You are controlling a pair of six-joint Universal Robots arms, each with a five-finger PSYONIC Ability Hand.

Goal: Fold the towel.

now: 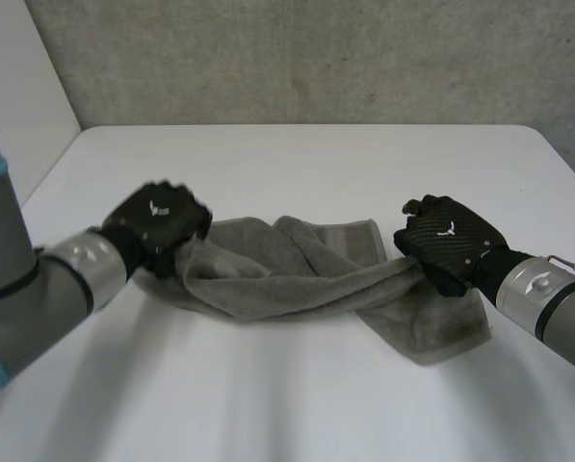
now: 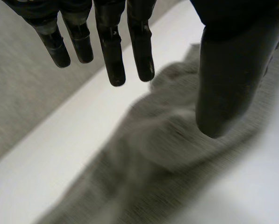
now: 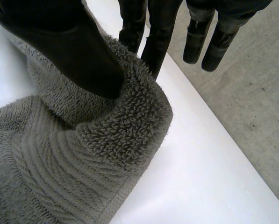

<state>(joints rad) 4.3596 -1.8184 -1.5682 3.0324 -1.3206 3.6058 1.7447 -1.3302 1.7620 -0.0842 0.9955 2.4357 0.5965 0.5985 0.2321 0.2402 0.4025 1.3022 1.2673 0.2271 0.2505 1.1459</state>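
The right hand [image 1: 451, 241] pinches the right end of the grey towel [image 1: 287, 274]; the left hand [image 1: 162, 221], fingers straight, is at its left end on the desk [image 1: 297, 164].

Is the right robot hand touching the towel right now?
Touching. The right wrist view shows the right robot hand pinching a raised fold of the towel between thumb and fingers.

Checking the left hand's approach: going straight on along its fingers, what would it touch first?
Probably the towel, which lies just past the straight fingers of the left hand; depth is unclear, so the outer fingers might land on bare table instead.
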